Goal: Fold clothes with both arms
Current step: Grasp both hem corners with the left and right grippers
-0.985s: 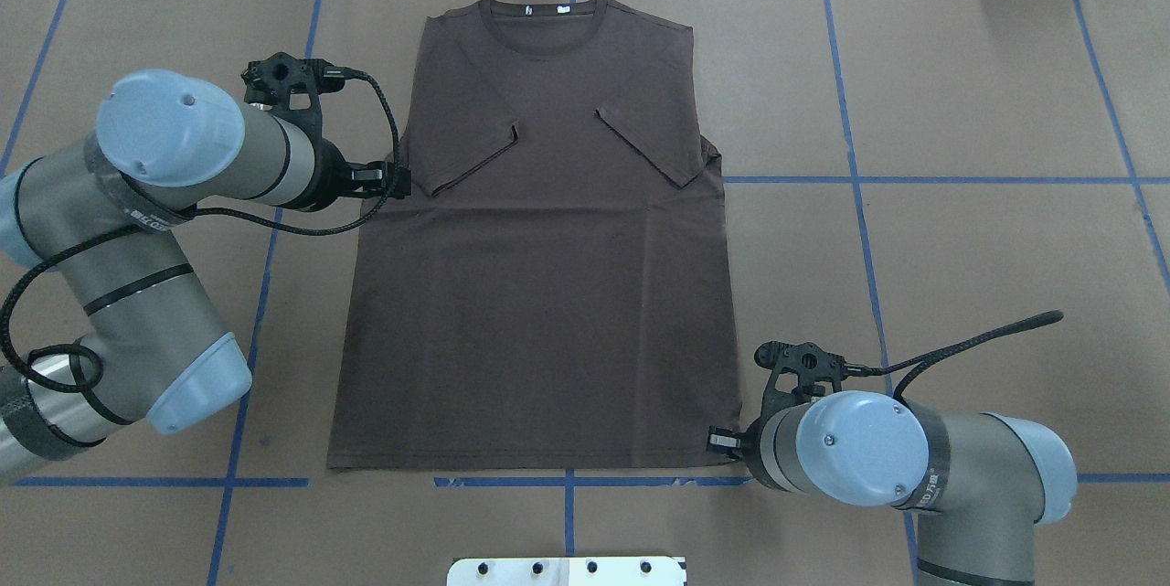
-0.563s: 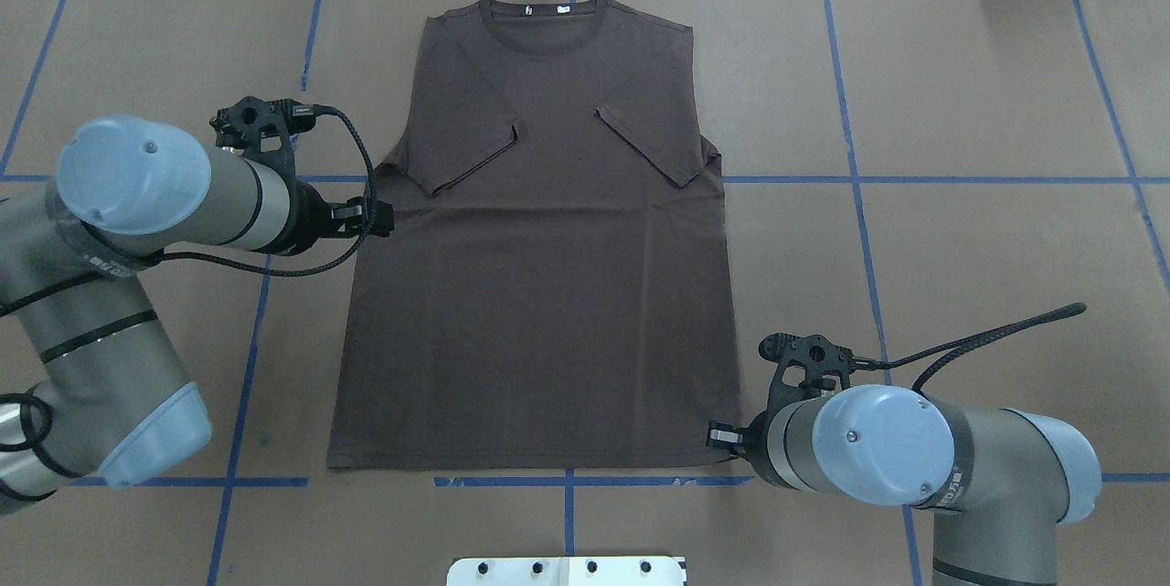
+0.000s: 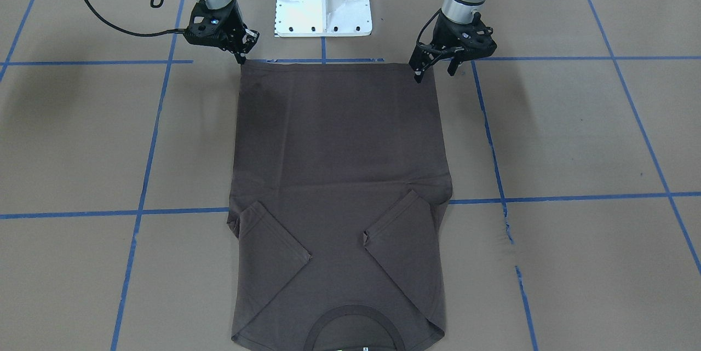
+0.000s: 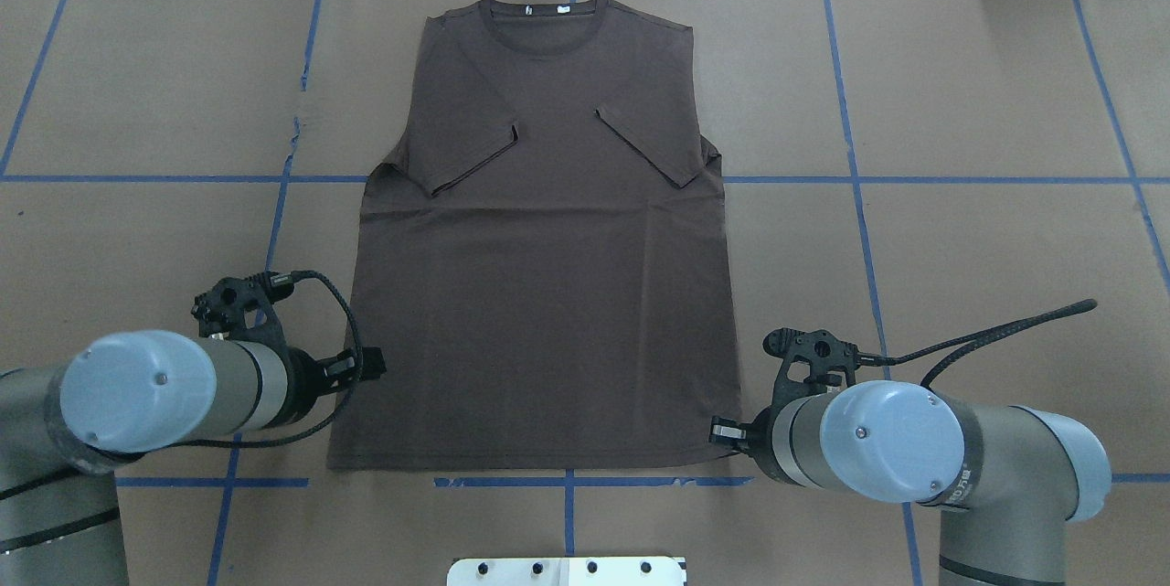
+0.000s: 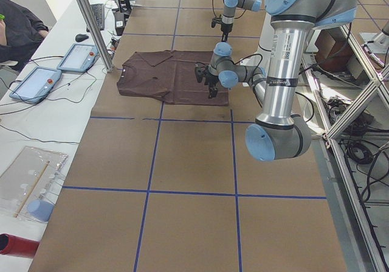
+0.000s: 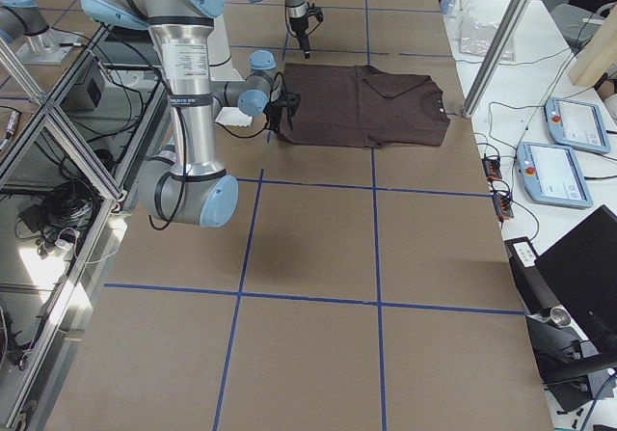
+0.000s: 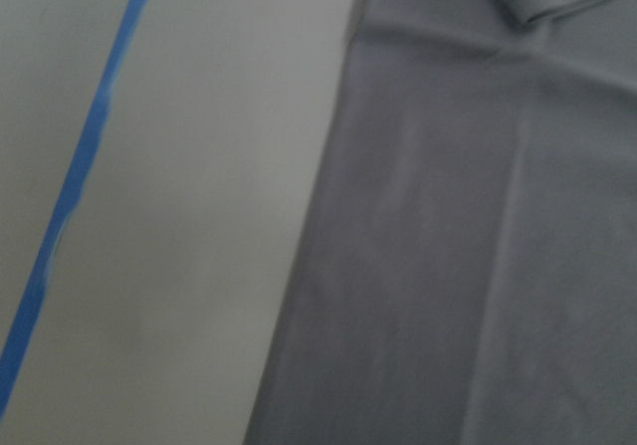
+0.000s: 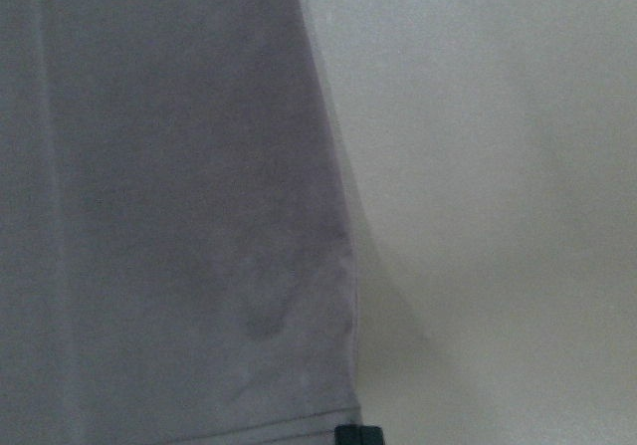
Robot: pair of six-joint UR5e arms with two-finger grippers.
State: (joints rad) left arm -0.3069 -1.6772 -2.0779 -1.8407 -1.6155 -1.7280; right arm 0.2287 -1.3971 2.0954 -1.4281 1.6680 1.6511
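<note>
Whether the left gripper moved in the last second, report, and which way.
Yes. Overhead, the left gripper slid from the horizontal blue tape line toward the robot, along the side of the T-shirt.

Silver-grey tubular arms [image 4: 1015, 449], light-blue joint caps [image 4: 891, 440], black cables [image 4: 996, 335]

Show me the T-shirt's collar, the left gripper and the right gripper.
T-shirt collar [image 3: 350, 310]: exterior front-facing view, on the ribbed band of the neckline.
left gripper [image 3: 434, 70]: exterior front-facing view, midway between its spread fingertips, at one hem corner.
right gripper [image 3: 241, 58]: exterior front-facing view, at its fingertips by the other hem corner.
</note>
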